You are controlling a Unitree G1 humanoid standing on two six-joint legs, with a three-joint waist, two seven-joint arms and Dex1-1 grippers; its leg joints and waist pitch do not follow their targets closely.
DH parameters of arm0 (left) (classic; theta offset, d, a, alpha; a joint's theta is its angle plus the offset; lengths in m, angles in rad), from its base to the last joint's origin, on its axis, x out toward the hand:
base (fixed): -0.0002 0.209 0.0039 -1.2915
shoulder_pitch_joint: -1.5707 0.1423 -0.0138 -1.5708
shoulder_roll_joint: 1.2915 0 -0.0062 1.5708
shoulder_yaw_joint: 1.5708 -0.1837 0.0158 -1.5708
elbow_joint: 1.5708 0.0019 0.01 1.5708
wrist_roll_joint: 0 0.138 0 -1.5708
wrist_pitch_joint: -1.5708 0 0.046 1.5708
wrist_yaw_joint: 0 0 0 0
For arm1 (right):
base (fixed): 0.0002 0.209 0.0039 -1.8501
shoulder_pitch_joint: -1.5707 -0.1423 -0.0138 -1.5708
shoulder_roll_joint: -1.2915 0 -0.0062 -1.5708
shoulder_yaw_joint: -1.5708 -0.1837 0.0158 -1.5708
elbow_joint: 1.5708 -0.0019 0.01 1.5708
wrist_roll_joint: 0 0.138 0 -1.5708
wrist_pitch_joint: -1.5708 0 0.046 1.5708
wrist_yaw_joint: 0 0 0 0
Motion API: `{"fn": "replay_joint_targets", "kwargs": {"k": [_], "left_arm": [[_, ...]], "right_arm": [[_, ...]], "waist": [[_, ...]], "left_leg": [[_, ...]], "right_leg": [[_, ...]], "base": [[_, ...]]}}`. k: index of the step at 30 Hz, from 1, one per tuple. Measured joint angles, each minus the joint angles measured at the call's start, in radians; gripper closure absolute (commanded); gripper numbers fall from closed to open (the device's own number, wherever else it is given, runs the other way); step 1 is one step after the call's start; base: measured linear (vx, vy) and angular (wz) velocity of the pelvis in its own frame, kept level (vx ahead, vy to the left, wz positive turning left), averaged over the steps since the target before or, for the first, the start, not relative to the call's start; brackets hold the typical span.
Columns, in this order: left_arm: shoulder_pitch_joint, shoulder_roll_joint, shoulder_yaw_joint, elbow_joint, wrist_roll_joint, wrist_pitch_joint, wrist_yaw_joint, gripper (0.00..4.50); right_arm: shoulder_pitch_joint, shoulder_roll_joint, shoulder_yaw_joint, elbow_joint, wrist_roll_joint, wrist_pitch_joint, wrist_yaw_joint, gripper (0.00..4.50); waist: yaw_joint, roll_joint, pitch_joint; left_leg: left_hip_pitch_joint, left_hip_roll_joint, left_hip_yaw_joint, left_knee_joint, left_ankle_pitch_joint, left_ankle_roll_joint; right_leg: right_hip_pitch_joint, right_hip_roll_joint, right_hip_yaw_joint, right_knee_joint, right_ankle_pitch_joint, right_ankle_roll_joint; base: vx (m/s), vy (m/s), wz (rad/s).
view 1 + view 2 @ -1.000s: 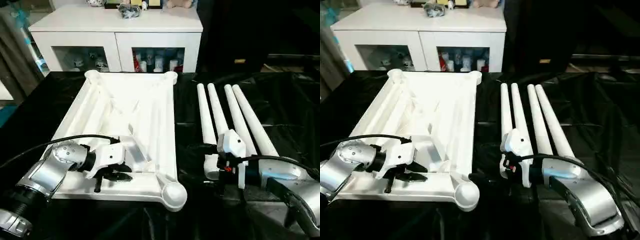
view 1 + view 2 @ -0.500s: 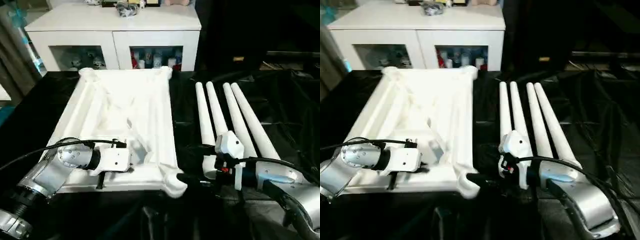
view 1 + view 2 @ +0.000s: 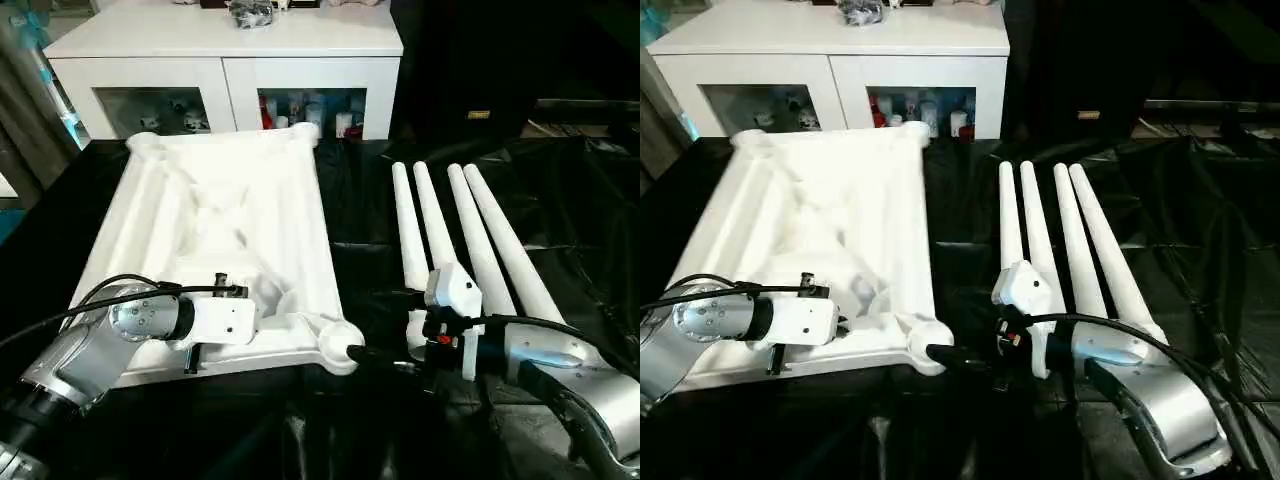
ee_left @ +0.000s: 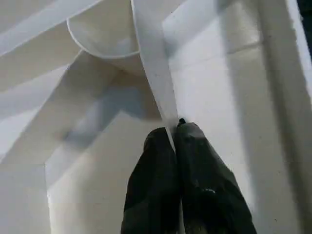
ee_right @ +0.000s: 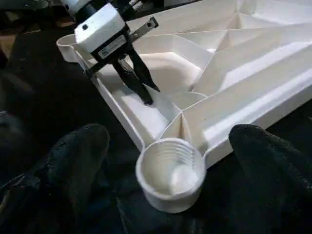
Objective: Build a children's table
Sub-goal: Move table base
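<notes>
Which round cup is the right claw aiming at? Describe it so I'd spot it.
Find the white tabletop lying underside up on the black cloth. At its near corner beside the legs is a round socket, threaded inside, framed by the open right gripper.

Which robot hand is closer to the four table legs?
Right. The right end effector sits just beside the legs; the left end effector pinches a tabletop rib, farther away.
</notes>
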Motion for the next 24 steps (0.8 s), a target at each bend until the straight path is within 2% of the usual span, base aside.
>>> {"fn": "replay_joint_targets", "kwargs": {"k": [4,11,16,17,20,21,24], "left_arm": [[0.033,-0.022,0.037,-0.059,-0.014,0.138,0.015,4.43],[0.04,-0.07,0.058,-0.074,-0.024,0.223,0.059,4.43],[0.06,-0.083,0.058,-0.087,-0.032,0.212,0.062,4.43],[0.064,-0.084,0.058,-0.088,-0.039,0.199,0.062,4.19],[0.068,-0.091,0.058,-0.096,-0.043,0.169,0.078,4.19],[0.068,-0.095,0.058,-0.101,-0.041,0.164,0.096,3.76],[0.065,-0.092,0.069,-0.105,-0.028,0.158,0.136,3.58]], "right_arm": [[-0.004,0.006,0.001,0.012,-0.001,-0.001,0.0,0.0],[-0.02,0.007,0.001,0.016,-0.009,-0.003,-0.001,0.0],[-0.027,0.007,0.001,0.016,-0.017,-0.004,-0.002,0.0],[-0.027,0.007,0.001,0.016,-0.017,-0.004,-0.002,0.0],[-0.029,0.006,0.0,0.019,-0.02,-0.004,-0.006,0.0],[-0.034,0.006,0.0,0.021,-0.021,-0.004,-0.009,0.0],[-0.038,0.006,-0.005,0.031,-0.021,-0.005,-0.01,0.0]], "waist": [[0.001,0.0,0.0],[0.008,0.001,0.0],[0.016,0.001,0.0],[0.019,0.002,-0.001],[0.028,0.001,-0.001],[0.029,0.001,-0.001],[0.026,0.0,-0.001]], "left_leg": [[0.0,0.0,0.0,0.0,0.0,0.0],[0.0,0.0,0.0,0.0,0.001,0.001],[0.0,0.0,0.0,0.0,0.001,0.001],[0.0,0.0,0.0,0.0,0.001,0.001],[0.0,0.0,0.001,0.0,0.002,0.002],[0.0,0.0,0.001,0.0,0.002,0.003],[0.001,0.0,0.001,0.0,0.002,0.003]], "right_leg": [[0.0,0.0,0.0,0.001,0.0,0.0],[0.0,-0.001,0.0,0.001,0.0,0.0],[0.0,-0.001,0.0,0.001,0.0,0.0],[0.0,-0.001,0.0,0.001,0.0,0.0],[0.0,-0.001,0.0,0.001,0.0,0.0],[0.0,-0.001,0.0,0.001,0.0,0.0],[0.001,-0.001,0.0,0.002,0.0,0.0]], "base": [[0.0,0.0,0.0],[0.0,0.0,0.0],[0.0,0.0,0.0],[0.0,0.0,0.0],[0.0,0.0,0.0],[0.0,0.0,0.0],[0.0,0.0,0.0]]}}
